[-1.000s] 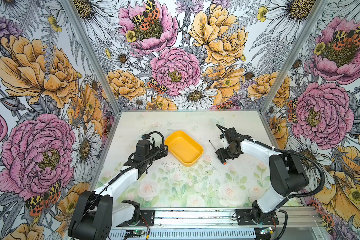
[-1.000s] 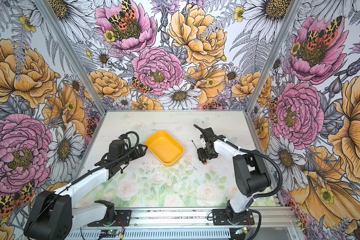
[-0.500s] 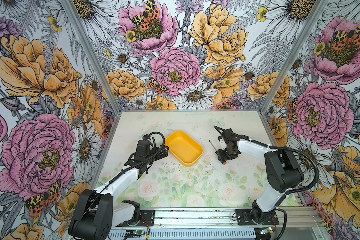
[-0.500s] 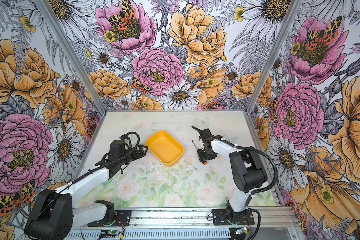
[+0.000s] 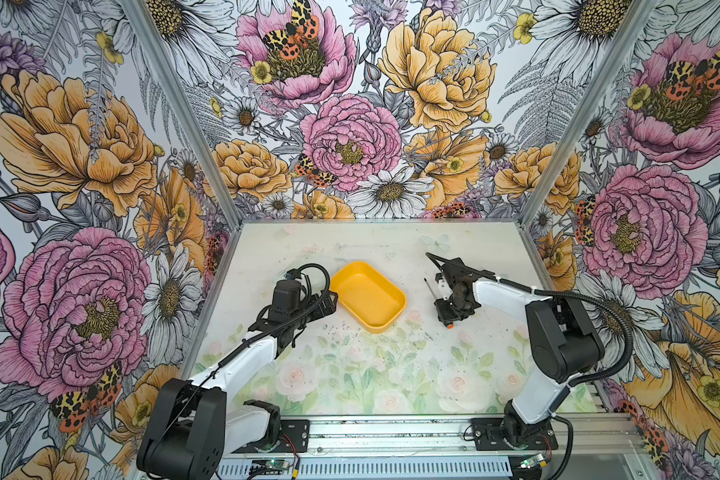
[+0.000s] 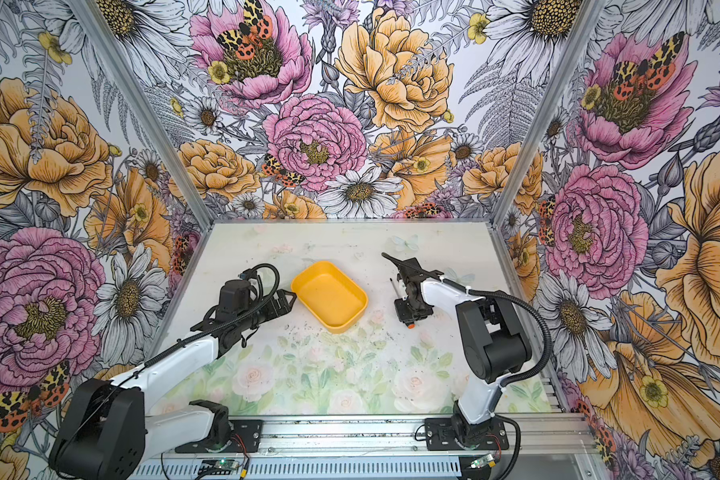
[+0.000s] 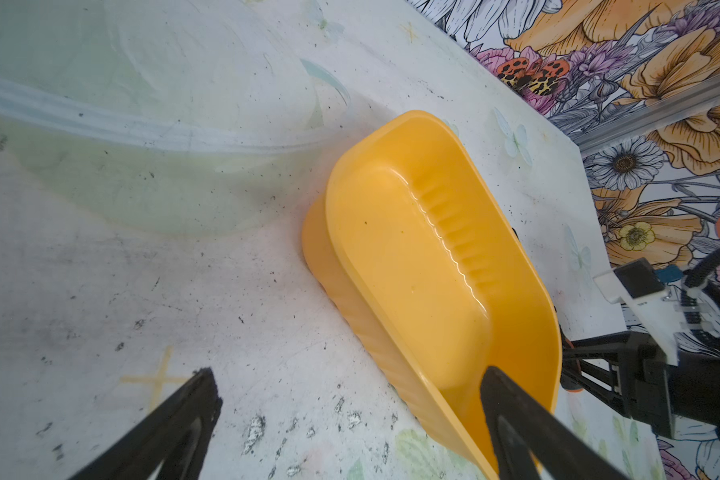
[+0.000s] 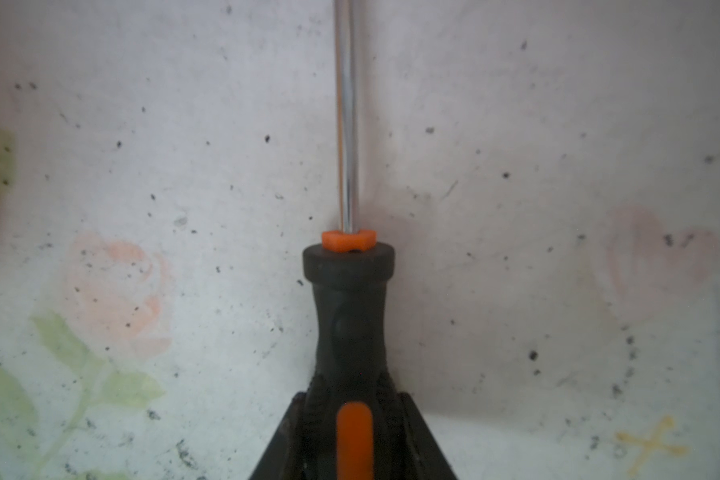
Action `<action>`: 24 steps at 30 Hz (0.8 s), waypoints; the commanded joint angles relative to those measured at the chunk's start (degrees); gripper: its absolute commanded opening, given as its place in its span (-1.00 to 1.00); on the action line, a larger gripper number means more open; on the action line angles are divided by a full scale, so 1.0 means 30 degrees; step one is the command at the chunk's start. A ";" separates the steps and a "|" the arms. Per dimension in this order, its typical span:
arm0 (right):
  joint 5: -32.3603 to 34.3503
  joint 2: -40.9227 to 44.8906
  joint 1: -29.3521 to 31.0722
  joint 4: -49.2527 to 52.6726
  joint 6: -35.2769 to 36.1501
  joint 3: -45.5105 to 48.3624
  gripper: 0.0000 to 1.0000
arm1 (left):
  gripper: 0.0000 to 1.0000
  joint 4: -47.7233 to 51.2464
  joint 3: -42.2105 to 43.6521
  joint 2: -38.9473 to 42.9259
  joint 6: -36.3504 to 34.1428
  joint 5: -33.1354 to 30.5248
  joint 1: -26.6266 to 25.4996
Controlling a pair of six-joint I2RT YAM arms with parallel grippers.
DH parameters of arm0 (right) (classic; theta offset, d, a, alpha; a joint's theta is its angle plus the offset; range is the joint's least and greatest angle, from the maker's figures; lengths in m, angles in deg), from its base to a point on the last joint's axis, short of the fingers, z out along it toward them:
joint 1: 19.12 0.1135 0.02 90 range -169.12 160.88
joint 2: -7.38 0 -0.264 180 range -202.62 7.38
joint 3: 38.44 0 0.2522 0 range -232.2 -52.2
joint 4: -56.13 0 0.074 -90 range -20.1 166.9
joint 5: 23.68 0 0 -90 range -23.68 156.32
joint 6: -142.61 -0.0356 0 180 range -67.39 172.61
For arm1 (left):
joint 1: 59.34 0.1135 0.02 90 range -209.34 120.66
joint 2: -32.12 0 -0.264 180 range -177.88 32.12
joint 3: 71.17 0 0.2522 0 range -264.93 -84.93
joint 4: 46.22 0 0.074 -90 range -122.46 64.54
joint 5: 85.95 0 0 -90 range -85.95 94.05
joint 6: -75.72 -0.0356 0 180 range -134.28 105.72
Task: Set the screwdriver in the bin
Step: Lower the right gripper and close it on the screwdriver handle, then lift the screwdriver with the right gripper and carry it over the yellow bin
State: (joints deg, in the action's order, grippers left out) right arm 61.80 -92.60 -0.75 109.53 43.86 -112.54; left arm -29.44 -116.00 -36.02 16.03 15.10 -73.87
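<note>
Now the right pincer [image 8: 352, 397] grips the screwdriver [image 8: 348, 316].

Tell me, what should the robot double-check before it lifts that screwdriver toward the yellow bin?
1. Right tool shut on the screwdriver handle, not the thin shaft: ok.
2. Screwdriver centred in the grip: ok, in the right wrist view.
3. Bin has room: ok, nothing in it.
4. Table between screwdriver and bin free of obstacles: ok, in both top views.
5. Left tool clear of the bin: not ok; it is open, with one finger over the bin's inside and the other outside.
6. Grip firm enough to lift: cannot tell.
</note>
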 commanded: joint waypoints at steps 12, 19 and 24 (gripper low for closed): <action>-0.3212 -0.0649 -0.0646 -0.0045 -0.0692 -0.1096 -1.00 | 0.98 0.0870 -0.0629 0.0399 -0.0037 -0.0013 -0.0170; -0.5870 0.1082 -0.1781 -0.0168 -0.1759 -0.2601 -1.00 | 0.98 0.1282 -0.0698 0.0927 -0.0287 -0.0125 -0.0137; -0.7841 0.1827 -0.1931 -0.0466 -0.2515 -0.4991 -1.00 | 0.98 0.1280 -0.0718 0.0907 -0.0199 0.0029 -0.0111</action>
State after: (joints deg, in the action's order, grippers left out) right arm 44.16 -90.61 -6.65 110.36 38.50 -122.60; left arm -26.14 -116.62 -34.18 15.83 15.06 -73.87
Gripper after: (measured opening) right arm 0.302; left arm 0.988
